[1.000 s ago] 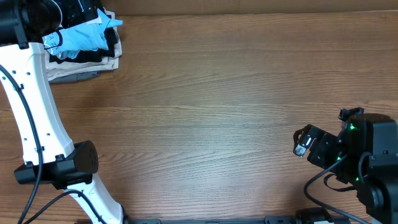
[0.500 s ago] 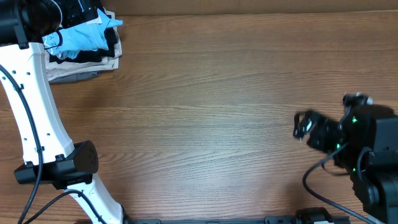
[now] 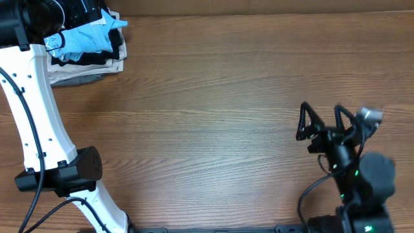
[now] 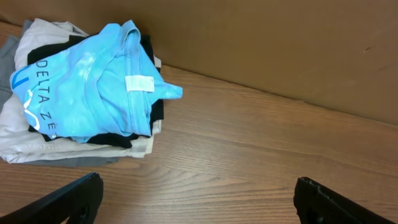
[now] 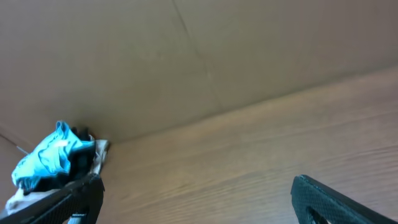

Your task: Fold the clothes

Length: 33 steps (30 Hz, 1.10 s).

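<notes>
The clothes, a light blue T-shirt (image 3: 87, 37) with a white neck tag and dark lettering, lie crumpled on top of a pile of garments at the table's far left corner. In the left wrist view the T-shirt (image 4: 93, 87) lies up and to the left of my left gripper (image 4: 198, 180), which hovers open over bare wood, touching nothing. From overhead the left gripper (image 3: 87, 10) sits at the pile's far edge. My right gripper (image 3: 320, 118) is open and empty at the right. Its own view has the T-shirt (image 5: 50, 158) far off beyond the open right gripper (image 5: 196, 182).
Under the T-shirt lie a black garment (image 4: 150, 112) and folded beige clothes (image 4: 37, 146) with a grey piece (image 4: 6, 53). A brown cardboard wall (image 4: 280, 43) runs along the table's far edge. The left arm's white link (image 3: 32, 116) spans the left side.
The right arm has swung and lifted, and its gripper now points up the table with both fingers spread. The left arm and the pile have not moved.
</notes>
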Available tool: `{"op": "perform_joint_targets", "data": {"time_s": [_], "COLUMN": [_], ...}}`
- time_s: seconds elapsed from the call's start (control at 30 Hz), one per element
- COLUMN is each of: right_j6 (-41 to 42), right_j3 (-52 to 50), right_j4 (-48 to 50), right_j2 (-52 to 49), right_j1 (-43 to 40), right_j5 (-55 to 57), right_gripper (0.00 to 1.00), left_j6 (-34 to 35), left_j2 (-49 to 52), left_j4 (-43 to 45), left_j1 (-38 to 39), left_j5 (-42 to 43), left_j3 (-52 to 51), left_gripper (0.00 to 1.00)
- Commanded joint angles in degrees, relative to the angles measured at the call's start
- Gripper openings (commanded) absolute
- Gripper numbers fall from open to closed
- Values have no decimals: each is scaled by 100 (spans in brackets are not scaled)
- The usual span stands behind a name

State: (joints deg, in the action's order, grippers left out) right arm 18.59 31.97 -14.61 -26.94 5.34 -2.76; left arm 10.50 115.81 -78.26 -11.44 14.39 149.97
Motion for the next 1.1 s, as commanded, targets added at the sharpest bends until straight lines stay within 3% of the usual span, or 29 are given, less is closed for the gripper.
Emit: {"op": "perform_joint_targets", "data": {"time_s": [0.0,0.2,0.37,0.53,0.8,1.07], "right_j6": [-109,-105,-103,-105,-105,-61], "right_j3": [-852,-2227,-2802,-3165,-3152,-3150], "right_j4": [610,1945,2385,2350,988,999], "right_j2": [625,1493,1912,2369,2682,2680], "right_j1": [28,28,28,28,28,28], "right_j5": [-20,44,57,13,-74,-48], "right_gripper": [100,100,100,100,100,100], "left_j6": [-22,-22,-22,-22,-22,-22], "left_j2": [33,33,33,33,33,33], "left_j4": [4,4,4,4,4,4], "left_j1": [22,22,22,22,22,22], "left_j5": [24,24,24,24,24,26], "left_j3": [-13,-13,-13,-13,-13,-13], "left_gripper": [100,100,100,100,100,100]}}
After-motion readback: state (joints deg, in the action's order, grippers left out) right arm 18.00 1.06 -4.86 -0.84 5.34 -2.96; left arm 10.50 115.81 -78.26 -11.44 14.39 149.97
